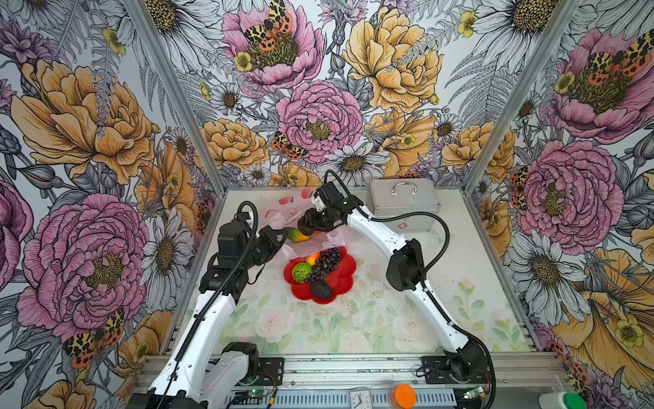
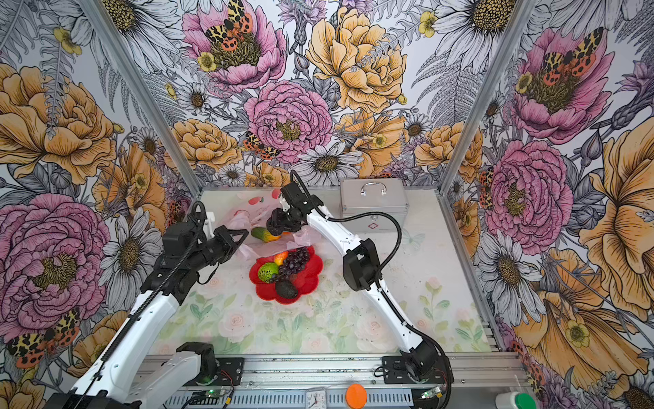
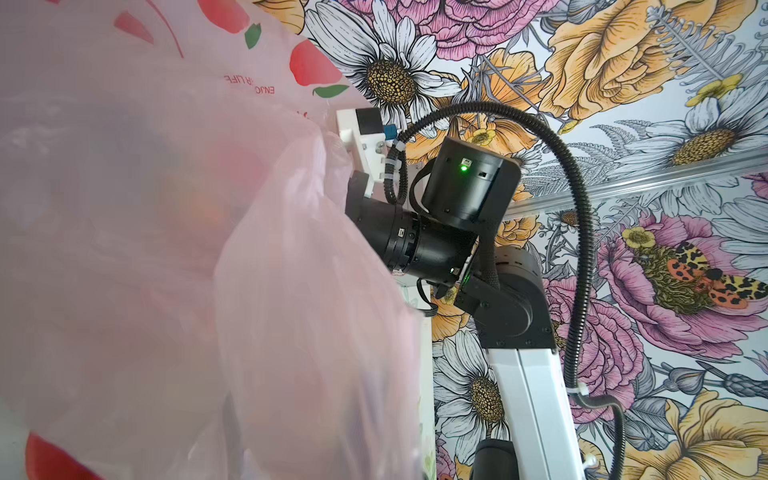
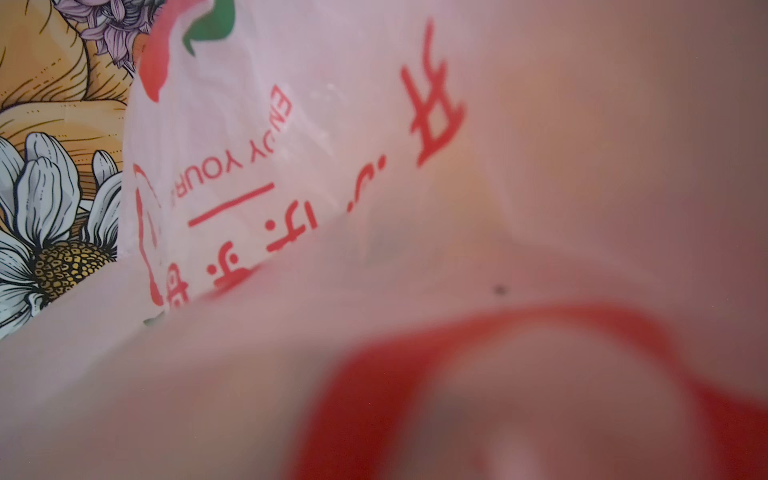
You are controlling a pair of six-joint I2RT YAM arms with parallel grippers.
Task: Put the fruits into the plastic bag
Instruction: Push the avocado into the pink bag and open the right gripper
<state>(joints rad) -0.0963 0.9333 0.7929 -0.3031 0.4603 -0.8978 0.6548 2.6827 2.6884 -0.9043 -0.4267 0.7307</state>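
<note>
Pinching plastic bag [image 1: 277, 214], L gripper [image 1: 283, 234] | R gripper [image 1: 306, 228] holding dark fruit over green-orange fruit [image 1: 296, 234]

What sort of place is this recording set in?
Most likely a staged robot test booth, not a real home: floral-printed wall panels set in grey aluminium framing, with a white left robot arm and a white right robot arm bolted to a front metal rail.
</note>
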